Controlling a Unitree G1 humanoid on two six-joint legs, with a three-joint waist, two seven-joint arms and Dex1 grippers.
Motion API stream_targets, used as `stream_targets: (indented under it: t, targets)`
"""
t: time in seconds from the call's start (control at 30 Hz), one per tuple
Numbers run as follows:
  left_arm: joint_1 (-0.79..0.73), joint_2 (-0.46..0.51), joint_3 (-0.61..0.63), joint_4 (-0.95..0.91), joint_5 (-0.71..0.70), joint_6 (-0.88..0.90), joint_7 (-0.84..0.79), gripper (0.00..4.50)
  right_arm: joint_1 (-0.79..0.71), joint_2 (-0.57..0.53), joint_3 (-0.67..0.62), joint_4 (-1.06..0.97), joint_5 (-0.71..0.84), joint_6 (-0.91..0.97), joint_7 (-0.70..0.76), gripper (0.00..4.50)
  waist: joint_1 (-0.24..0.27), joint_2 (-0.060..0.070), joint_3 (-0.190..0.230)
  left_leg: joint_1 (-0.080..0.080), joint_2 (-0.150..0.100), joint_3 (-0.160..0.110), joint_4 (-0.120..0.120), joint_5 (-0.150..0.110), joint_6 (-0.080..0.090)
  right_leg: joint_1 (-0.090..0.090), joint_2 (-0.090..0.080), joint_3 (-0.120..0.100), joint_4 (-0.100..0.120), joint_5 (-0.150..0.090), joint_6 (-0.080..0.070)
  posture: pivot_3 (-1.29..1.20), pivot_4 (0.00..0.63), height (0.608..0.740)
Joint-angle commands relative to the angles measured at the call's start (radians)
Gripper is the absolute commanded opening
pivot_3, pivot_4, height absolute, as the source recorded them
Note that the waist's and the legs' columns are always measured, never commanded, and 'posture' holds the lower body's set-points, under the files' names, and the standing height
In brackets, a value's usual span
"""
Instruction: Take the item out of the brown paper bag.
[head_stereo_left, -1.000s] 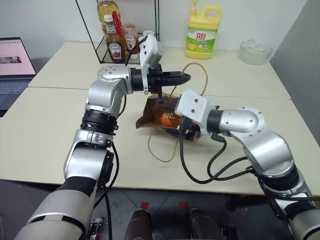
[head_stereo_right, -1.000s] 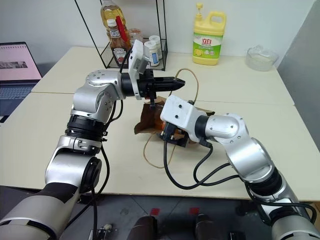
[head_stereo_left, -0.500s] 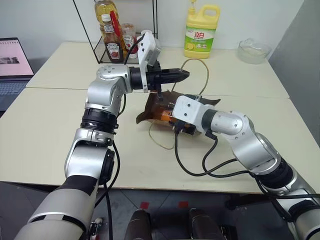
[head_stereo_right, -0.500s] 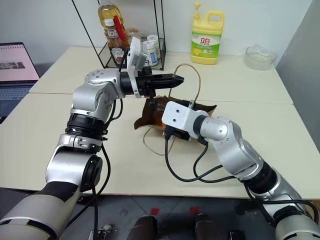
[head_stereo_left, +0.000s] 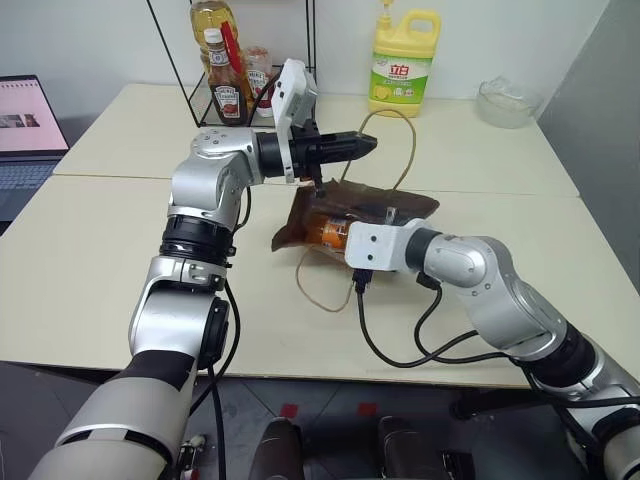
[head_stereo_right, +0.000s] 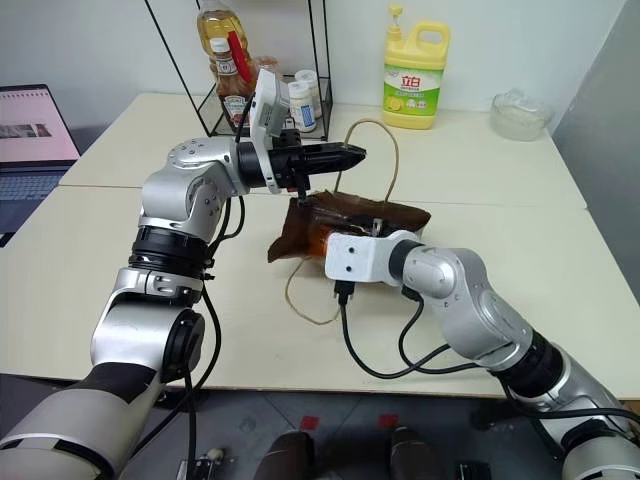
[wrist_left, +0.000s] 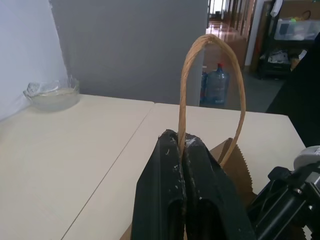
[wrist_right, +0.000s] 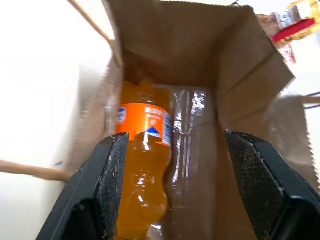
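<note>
Bag (head_stereo_left: 372, 207) paper hides most of the orange item (wrist_right: 142, 175), left hand (wrist_left: 181, 145) stays pinched on a handle (wrist_left: 212, 75), while right hand (wrist_right: 172, 165), fingers apart, has rolled at the mouth.

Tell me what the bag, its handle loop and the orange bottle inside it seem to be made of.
The bag looks like matte brown kraft paper: creased walls and a zigzag-cut edge. The handle loop seems to be twisted paper cord, tan and stiff enough to stand in an arch. The orange bottle is probably clear glossy plastic holding orange liquid, judging by its bright highlights and wrapped printed label.
</note>
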Motion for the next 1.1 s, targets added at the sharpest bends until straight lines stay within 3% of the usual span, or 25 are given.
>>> stream_targets:
  t: [0.03,0.5,0.93,1.03,1.1]
  targets:
    - [-0.030,-0.002,0.015,-0.052,-0.031,0.002,-0.012,0.00,-0.060,0.013,-0.004,0.029,-0.036,-0.002,0.040,3.21,0.000,0.000,0.000,0.000,0.000,0.000,0.000,0.000,0.000,0.000,0.000,0.000,0.000,0.000,0.000,0.00,0.150,0.740]
    - [-0.008,-0.003,0.009,-0.098,-0.044,0.022,-0.031,0.00,-0.188,0.065,0.051,0.235,-0.063,0.062,0.252,3.21,0.000,0.000,0.000,0.000,0.000,0.000,0.000,0.001,-0.001,0.000,0.000,0.000,0.000,0.000,0.000,0.00,0.150,0.740]
    - [0.024,-0.005,0.015,-0.170,-0.062,0.063,-0.020,0.00,-0.185,0.106,0.142,0.343,-0.189,0.030,0.273,3.21,-0.001,0.000,0.000,0.000,0.000,0.000,0.000,0.001,-0.001,0.000,0.000,-0.001,0.000,0.000,0.000,0.00,0.150,0.740]
    - [0.034,-0.001,0.016,-0.184,-0.067,0.072,-0.015,0.00,-0.168,0.113,0.136,0.330,-0.206,0.037,0.277,3.80,-0.002,0.000,0.000,0.000,0.000,0.000,0.000,0.001,-0.001,0.000,0.000,-0.001,0.000,0.000,0.000,0.00,0.150,0.740]
    - [0.041,0.000,0.016,-0.194,-0.071,0.078,-0.009,0.00,-0.156,0.116,0.138,0.326,-0.217,0.041,0.277,4.47,-0.002,0.000,0.000,0.000,0.000,0.000,0.000,0.001,-0.001,0.000,0.000,-0.001,0.000,0.000,0.000,0.00,0.150,0.740]
